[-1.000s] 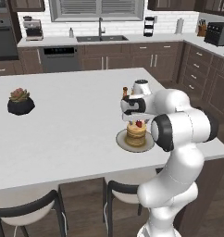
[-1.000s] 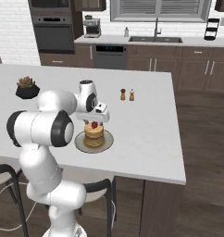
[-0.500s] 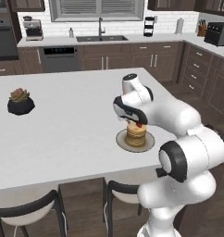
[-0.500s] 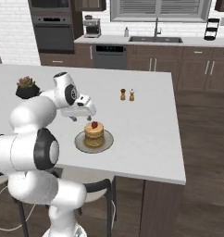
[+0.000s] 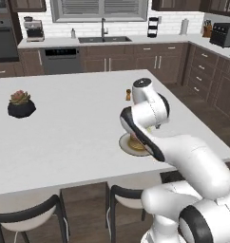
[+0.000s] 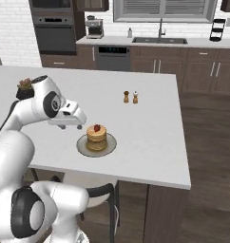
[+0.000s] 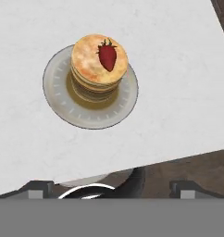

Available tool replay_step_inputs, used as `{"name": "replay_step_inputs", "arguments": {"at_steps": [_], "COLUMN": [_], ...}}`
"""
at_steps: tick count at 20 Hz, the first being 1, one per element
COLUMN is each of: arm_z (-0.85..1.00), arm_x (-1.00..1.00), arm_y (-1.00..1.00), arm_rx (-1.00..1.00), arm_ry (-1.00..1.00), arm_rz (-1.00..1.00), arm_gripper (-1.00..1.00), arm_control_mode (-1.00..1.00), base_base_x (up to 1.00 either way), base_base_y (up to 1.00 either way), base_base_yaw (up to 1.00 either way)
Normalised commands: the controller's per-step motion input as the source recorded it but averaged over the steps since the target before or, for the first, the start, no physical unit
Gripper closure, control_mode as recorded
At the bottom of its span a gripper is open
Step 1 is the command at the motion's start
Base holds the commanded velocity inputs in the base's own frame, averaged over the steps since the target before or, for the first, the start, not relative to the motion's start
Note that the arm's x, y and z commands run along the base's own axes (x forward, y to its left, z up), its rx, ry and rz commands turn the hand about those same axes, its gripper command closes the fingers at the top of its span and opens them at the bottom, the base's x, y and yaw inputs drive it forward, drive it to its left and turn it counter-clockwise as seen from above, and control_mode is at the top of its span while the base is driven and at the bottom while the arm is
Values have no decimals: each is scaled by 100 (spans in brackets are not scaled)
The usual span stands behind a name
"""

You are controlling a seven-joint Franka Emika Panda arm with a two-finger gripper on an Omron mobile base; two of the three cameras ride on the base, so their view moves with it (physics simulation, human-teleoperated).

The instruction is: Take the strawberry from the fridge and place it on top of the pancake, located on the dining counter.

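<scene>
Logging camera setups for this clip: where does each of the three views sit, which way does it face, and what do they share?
Left base view: behind the arm's left, facing over the dining counter toward the sink wall; the arm rises at lower right, covering most of the plate.
Right base view: behind its right; arm at lower left, gripper beside the pancake.
Hand view: above, looking down on the strawberry; fingertips at the bottom.
All three share the plate.
</scene>
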Motion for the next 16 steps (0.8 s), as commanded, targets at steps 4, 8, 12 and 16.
{"name": "replay_step_inputs", "arguments": {"at_steps": [4,8,12,16], "arm_z": [5,-9,-61,-77], "arm_x": [-100,-78,-35,-5], "arm_y": [0,6,46,62], "arm_rx": [1,0,-8,-18], "arm_ry": [5,16,20,22], "arm_rz": [-1,0,7,18], "arm_gripper": [-100,-100,-100,-100], "arm_control_mode": [-100,-100,-100,-100], "base_base_x": [0,0,0,0], "base_base_y": [0,0,0,0], "base_base_yaw": [0,0,0,0]}}
